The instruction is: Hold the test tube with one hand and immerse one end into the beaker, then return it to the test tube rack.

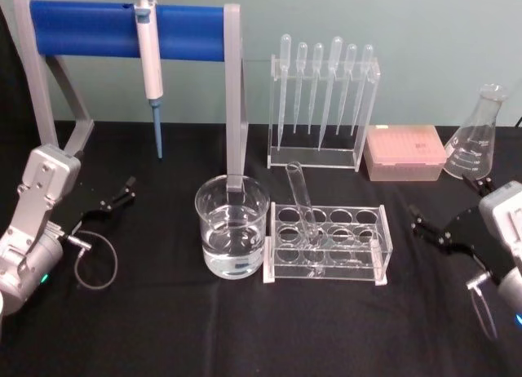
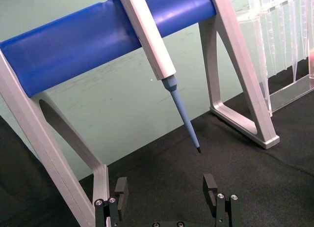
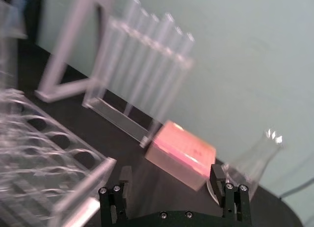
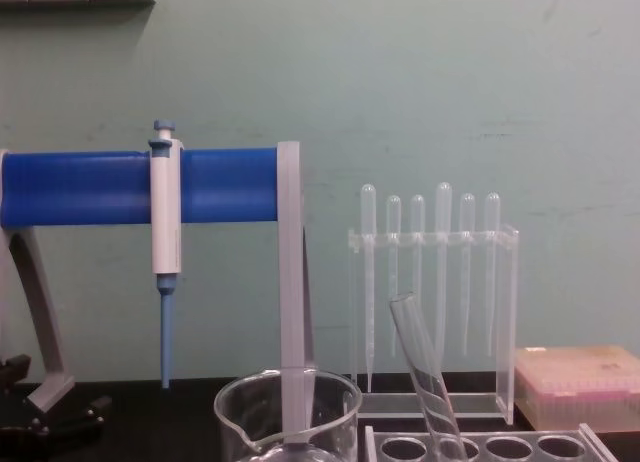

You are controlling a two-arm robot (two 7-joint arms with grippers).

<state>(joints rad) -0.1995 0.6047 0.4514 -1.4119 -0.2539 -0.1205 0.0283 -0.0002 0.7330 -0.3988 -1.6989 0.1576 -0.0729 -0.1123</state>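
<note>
we see the clear glass test tube [image 1: 300, 199] leaning in the left end of the clear plastic rack [image 1: 375, 259], just right of the wide clear glass beaker [image 1: 232, 227]. the black right gripper [image 3: 170, 177] hangs wide open and empty, right of the rack. the black left gripper [image 2: 166, 185], open and empty too, sits far left.

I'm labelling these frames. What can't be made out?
Chest view: the bottom edge cuts off the beaker's base, the tube's lower end and the rack.
Right wrist view: the left edge cuts off the rack, hiding the tube's hole.
Left wrist view: the top edge cuts off the pipettor's head.
Head view: the right edge cuts off the arm behind the right gripper; left gripper idle at left.
</note>
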